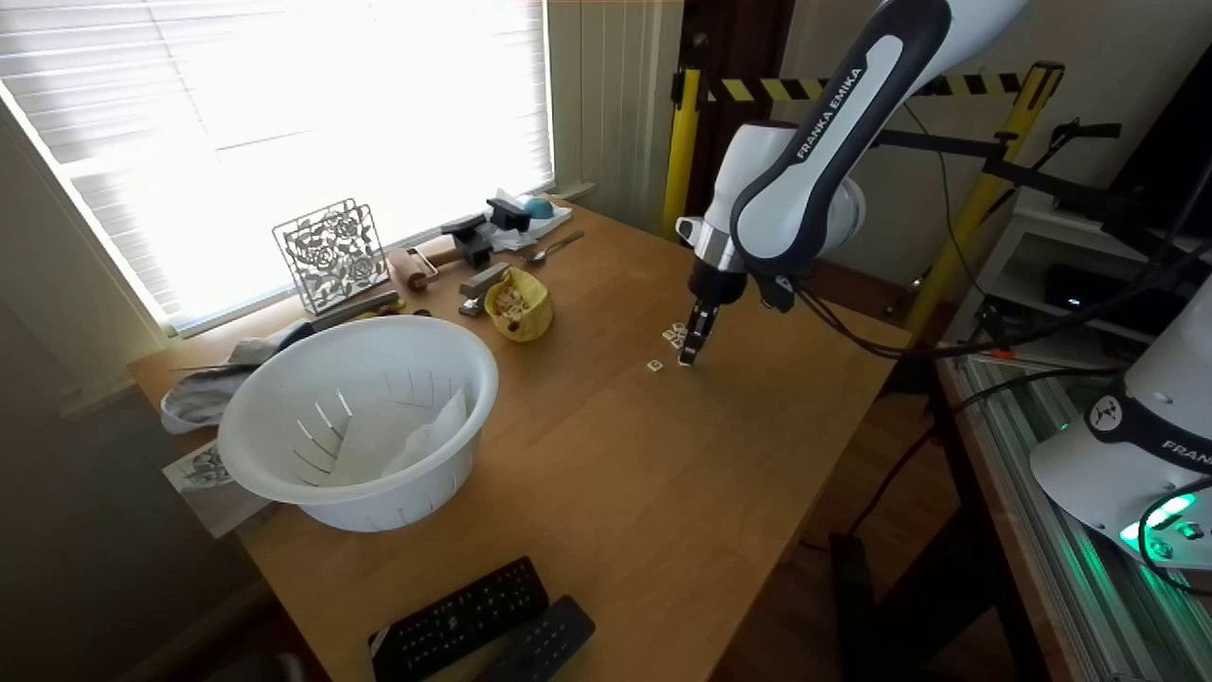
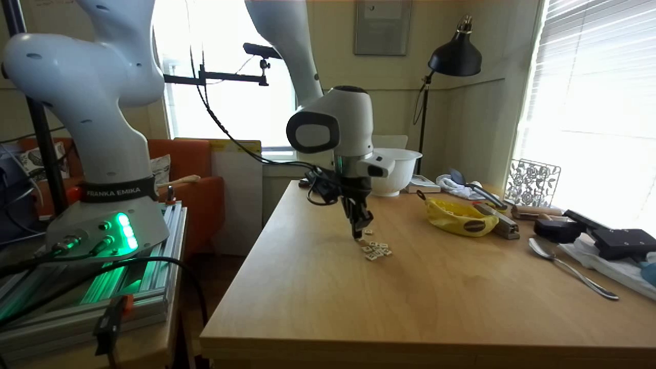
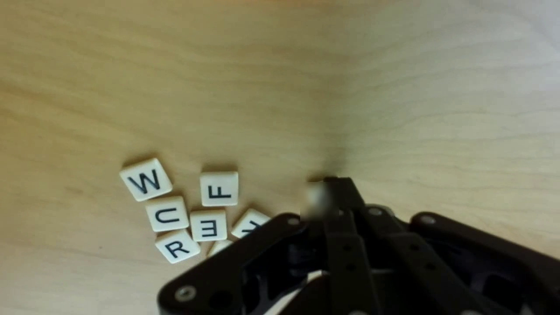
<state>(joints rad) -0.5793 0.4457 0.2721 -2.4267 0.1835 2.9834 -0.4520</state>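
My gripper (image 1: 686, 358) points down at the wooden table with its black fingertips at or very near the surface; it also shows in an exterior view (image 2: 357, 236). In the wrist view the fingers (image 3: 343, 192) are together. A blurred pale patch (image 3: 317, 197) lies against the left side of the fingertip; it looks like a tile, but I cannot tell whether it is gripped. White letter tiles lie close by: a W tile (image 3: 146, 179), an F tile (image 3: 219, 189), a U tile (image 3: 167, 213), an E tile (image 3: 208, 225) and an R tile (image 3: 177, 246). Others are partly hidden behind the gripper.
A yellow pouch (image 1: 530, 327) with more tiles stands open near the window side. A large white colander (image 1: 379, 507) and two black remotes (image 1: 464, 620) stand on the table. A spoon (image 2: 569, 269), a metal rose-pattern holder (image 1: 331, 256) and a stapler (image 2: 499, 220) line the window side.
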